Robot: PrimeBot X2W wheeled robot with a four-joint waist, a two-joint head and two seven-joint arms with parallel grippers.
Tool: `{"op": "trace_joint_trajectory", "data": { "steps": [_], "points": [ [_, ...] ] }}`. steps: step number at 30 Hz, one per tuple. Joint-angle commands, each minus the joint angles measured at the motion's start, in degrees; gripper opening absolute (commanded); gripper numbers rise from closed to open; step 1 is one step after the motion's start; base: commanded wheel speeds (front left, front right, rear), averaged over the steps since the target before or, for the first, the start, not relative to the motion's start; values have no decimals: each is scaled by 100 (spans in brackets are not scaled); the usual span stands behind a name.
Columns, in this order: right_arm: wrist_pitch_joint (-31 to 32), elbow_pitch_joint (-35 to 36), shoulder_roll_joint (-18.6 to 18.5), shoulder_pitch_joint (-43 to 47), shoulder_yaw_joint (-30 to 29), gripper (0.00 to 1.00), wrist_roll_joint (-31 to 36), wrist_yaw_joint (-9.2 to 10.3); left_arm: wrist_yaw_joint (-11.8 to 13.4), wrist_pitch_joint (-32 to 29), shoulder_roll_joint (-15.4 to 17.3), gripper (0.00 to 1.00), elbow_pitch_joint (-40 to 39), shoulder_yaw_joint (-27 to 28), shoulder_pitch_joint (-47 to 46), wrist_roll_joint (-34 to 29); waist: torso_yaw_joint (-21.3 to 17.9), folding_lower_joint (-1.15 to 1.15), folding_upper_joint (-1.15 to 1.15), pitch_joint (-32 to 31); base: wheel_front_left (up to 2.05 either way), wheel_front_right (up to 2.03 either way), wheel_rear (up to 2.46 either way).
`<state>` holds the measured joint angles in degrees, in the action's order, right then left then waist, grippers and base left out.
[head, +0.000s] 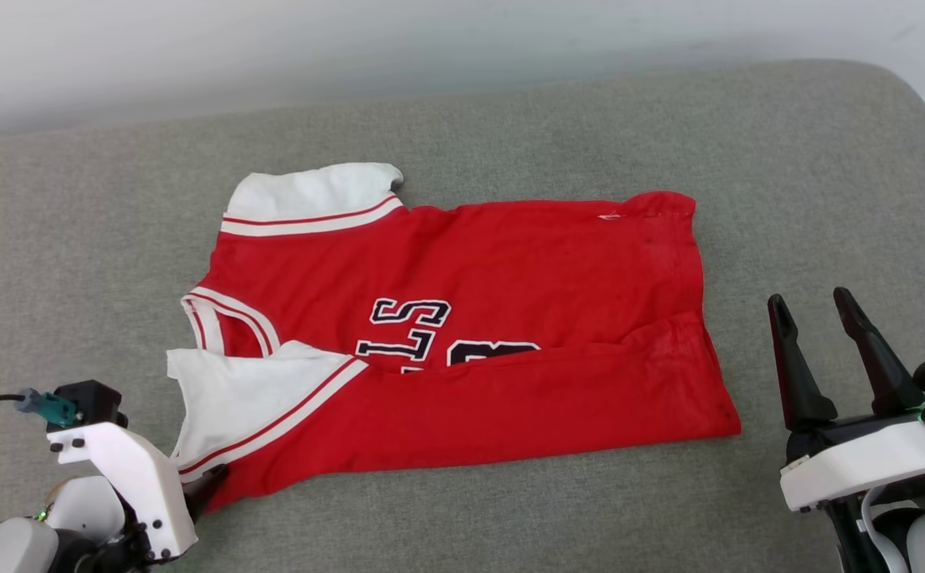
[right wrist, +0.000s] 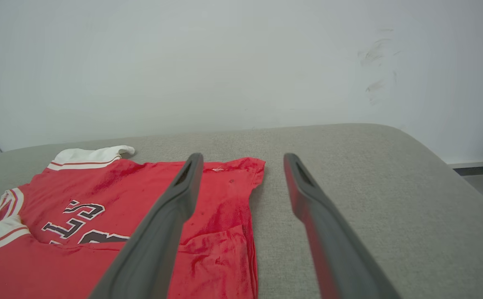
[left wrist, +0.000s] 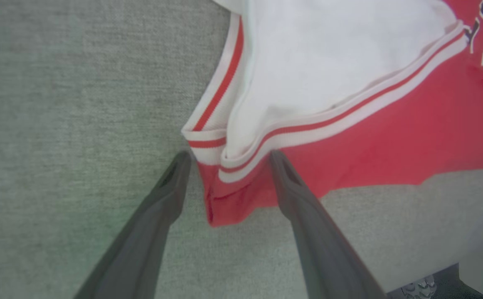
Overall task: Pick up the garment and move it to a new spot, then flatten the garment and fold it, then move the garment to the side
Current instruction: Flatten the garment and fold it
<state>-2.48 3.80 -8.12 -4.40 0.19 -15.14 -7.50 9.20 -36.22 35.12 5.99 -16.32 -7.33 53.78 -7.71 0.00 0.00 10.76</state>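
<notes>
The garment (head: 510,263) lies spread across the middle of the grey cushion (head: 789,159), with its collar toward the left edge and its hem toward the right. Its near long side is folded up over the chest, covering part of the black lettering. The left gripper (left wrist: 228,162) has its jaws open, straddling the garment's near left corner by the white sleeve. The right gripper (head: 810,301) sits over bare cushion beside the hem, its jaws spread wide and holding nothing.
</notes>
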Motion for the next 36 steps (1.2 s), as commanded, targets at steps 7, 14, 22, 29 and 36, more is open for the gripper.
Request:
{"op": "trace_joint_trajectory", "data": {
  "steps": [7,14,22,29,36],
  "points": [
    [3,21,7,-22,-42,100,-32,2,-146,-333,-376,0,433,-325,14,248,-191,0,0,207,0,0,0],
    [580,-89,-145,67,-166,100,-228,2,-292,276,-255,0,363,-90,16,55,-19,0,0,-47,0,0,0],
    [2725,-484,-577,-128,-213,100,-724,2,-260,868,-195,0,-122,35,-64,-238,261,0,0,-101,0,0,0],
    [4245,-1000,-819,-604,-15,100,-1074,2,-196,1016,-278,0,-630,-105,-269,-488,541,0,0,121,0,0,0],
    [4488,-1967,-664,-1152,295,100,-1289,2,-256,1022,-444,0,-687,-320,-484,-592,736,0,0,382,0,0,0]
  ]
}}
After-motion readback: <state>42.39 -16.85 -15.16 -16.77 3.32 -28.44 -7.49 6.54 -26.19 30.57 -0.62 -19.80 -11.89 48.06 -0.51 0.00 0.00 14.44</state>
